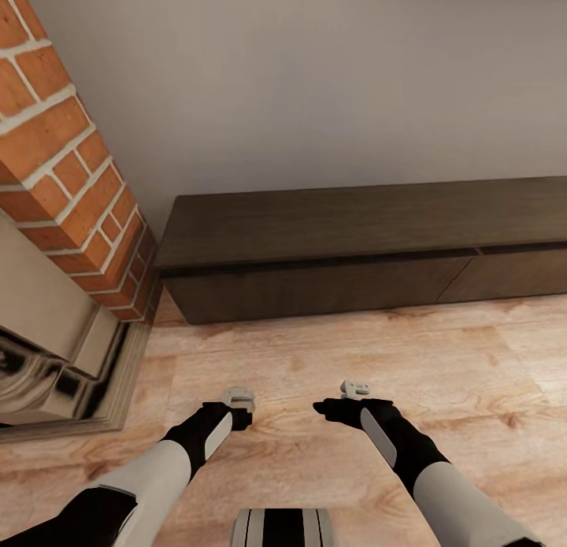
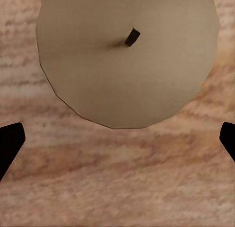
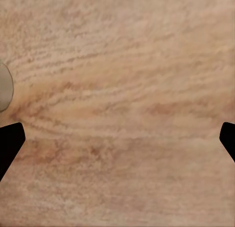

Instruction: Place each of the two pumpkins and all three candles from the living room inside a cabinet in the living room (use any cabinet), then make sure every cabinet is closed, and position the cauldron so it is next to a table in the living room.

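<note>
Hovering with fingers spread, left gripper (image 2: 117,139) above a tan candle (image 2: 127,56) on wooden floor (image 1: 315,358); right gripper (image 3: 117,139) spread too

Even, soft light fills my head view; the cabinet (image 1: 370,248) casts only a faint shadow on the wood floor (image 1: 331,358), while the glossy fireplace surround (image 1: 71,358) throws warped reflections. My wrist views are blurry and grainy, the candle (image 2: 127,56) wick casting a short smudge.
</note>
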Tool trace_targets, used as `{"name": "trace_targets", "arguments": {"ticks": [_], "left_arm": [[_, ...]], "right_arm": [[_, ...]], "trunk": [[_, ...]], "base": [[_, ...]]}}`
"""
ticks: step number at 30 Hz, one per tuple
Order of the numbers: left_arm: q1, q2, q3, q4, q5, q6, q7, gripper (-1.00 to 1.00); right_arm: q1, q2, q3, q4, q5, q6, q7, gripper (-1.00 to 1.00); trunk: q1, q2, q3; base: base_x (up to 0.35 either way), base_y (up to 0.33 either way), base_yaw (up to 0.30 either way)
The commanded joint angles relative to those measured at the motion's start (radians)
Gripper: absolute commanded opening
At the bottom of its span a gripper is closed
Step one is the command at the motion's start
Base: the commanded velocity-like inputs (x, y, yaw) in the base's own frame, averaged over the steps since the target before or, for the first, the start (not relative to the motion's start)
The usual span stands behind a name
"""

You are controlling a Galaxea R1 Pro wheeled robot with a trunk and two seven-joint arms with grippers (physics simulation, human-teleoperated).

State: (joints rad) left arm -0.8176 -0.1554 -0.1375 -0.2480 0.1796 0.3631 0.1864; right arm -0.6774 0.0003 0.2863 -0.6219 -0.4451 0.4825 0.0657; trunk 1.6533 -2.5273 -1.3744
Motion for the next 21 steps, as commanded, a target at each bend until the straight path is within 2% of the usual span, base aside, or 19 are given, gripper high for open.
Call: {"name": "trace_targets", "arguments": {"ticks": [1,14,19,21], "left_arm": [[0.000,0.000,-0.008,-0.002,0.011,0.005,0.007,1.00],[0.000,0.000,-0.008,-0.002,0.011,0.005,0.007,1.00],[0.000,0.000,-0.008,-0.002,0.011,0.005,0.007,1.00],[0.000,0.000,-0.008,-0.002,0.011,0.005,0.007,1.00]], "right_arm": [[0.000,0.000,0.001,-0.001,0.002,0.004,0.002,1.00],[-0.001,0.001,0.001,-0.001,0.002,0.004,0.002,1.00],[0.000,0.001,0.001,-0.001,0.002,0.004,0.002,1.00],[0.000,0.001,0.001,-0.001,0.002,0.004,0.002,1.00]], "trunk": [[0.000,0.000,-0.001],[0.000,0.000,-0.001],[0.002,-0.001,-0.020],[0.002,-0.001,-0.020]], "base": [[0.008,0.002,0.000],[0.001,0.000,0.000],[0.000,0.000,0.000],[0.000,0.000,0.000]]}}
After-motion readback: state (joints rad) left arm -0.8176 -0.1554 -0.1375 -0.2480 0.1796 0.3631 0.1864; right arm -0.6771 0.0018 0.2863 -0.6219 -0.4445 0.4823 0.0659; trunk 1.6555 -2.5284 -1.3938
